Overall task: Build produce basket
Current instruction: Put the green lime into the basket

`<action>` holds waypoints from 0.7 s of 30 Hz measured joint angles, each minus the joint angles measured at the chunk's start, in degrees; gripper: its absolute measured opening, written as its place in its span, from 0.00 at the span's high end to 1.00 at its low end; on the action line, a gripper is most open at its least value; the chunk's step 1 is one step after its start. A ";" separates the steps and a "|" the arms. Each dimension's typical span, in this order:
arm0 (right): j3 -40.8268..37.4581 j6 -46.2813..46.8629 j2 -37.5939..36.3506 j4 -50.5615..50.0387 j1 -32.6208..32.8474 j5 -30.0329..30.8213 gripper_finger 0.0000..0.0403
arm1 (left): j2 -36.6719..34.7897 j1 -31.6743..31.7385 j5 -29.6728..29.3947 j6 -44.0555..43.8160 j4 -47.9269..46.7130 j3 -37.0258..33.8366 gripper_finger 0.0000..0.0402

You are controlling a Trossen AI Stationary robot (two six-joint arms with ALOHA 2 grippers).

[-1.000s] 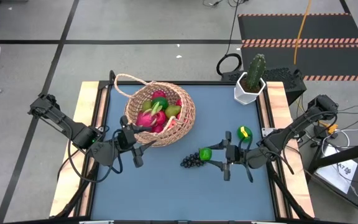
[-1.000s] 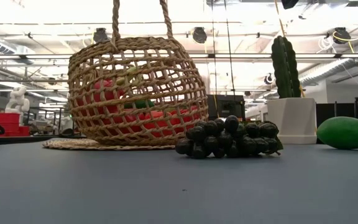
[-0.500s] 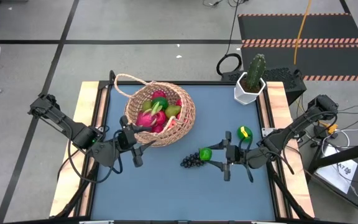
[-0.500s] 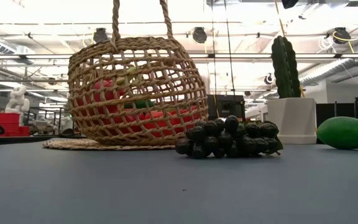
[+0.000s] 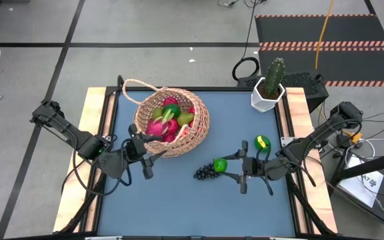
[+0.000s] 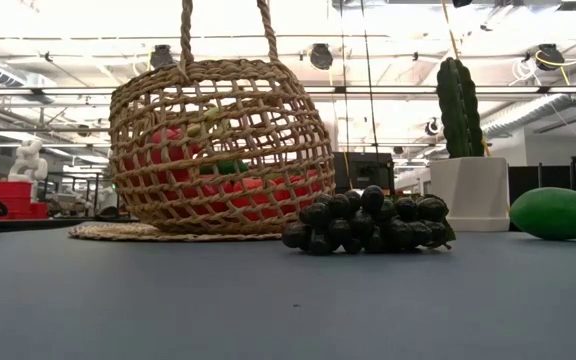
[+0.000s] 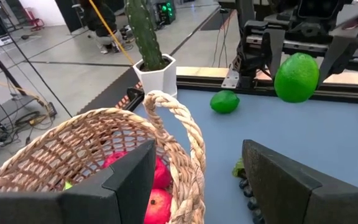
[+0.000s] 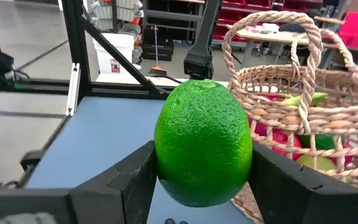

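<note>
Two grippers at work. Right gripper (image 5: 227, 168) is clamped on a green lime (image 8: 202, 149) — both dark fingers (image 8: 126, 180) press its sides, fruit lifted off the blue table (image 5: 179, 193), seen raised in the left wrist view too. Right arm reaches in high from the table's right edge, wrist roughly level, pointing toward the basket (image 5: 172, 122). Dark grape bunch (image 5: 205, 173) lies on the table just beside the held lime, on the basket side; a second lime (image 5: 263, 143) sits behind the arm, nearer the cactus pot (image 5: 268, 93).

Left gripper (image 5: 153, 148) has its fingers (image 7: 126, 180) part open in the air beside the basket's near rim, the loop handle (image 7: 179, 130) beyond them — whether the pads actually touch the wicker is unclear. Left arm comes in high from the left edge. Basket stands left of centre, holding pink dragon fruit (image 5: 159, 127), red and green pieces.

Low view shows neither gripper; basket contents only partly visible through the weave.
</note>
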 joint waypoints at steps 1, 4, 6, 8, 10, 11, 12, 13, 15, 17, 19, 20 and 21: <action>0.00 -1.12 0.00 0.00 0.00 -0.02 0.45 | 0.00 0.00 0.00 0.00 0.16 0.00 0.40; 0.00 -6.42 0.00 0.00 0.00 0.00 0.45 | 0.00 0.00 0.00 0.00 0.17 0.00 0.40; 0.00 -11.29 0.00 0.00 0.00 -0.02 0.45 | 0.00 0.00 0.00 0.00 0.17 0.00 0.40; 0.00 -16.33 0.00 -0.04 0.00 -0.02 0.45 | 0.00 0.00 0.00 -0.09 0.10 0.00 0.40; 0.00 -21.05 0.00 -0.07 0.00 -0.02 0.45 | 0.00 0.00 0.00 -0.24 -0.03 0.00 0.40; 0.00 -22.96 0.00 -0.22 0.00 0.00 0.45 | 0.00 0.00 0.00 -0.24 -0.05 0.00 0.40; 0.00 -24.50 0.00 -0.48 0.00 0.00 0.45 | 0.11 0.00 0.00 -0.24 -0.03 0.00 0.40; 0.00 -25.65 0.00 -0.70 0.00 -0.01 0.45 | 0.30 0.00 -0.03 -0.25 0.00 0.00 0.40; 0.00 -27.37 0.00 -0.79 0.00 0.00 0.45 | 0.70 0.00 -0.02 -0.14 -0.03 0.00 0.40; 0.00 -29.67 0.00 -0.79 0.00 0.00 0.45 | 0.70 0.00 0.02 0.00 -0.08 0.00 0.40; 0.00 -32.18 0.00 -0.80 0.00 0.00 0.45 | 0.66 0.03 -0.02 -0.02 0.04 0.00 0.40; 0.00 -33.39 0.00 -0.81 0.00 0.00 0.45 | 0.67 0.13 -0.01 0.00 0.03 0.00 0.40; 0.00 -34.66 0.00 -0.79 0.00 0.00 0.45 | 0.70 0.21 0.02 0.00 -0.03 0.00 0.40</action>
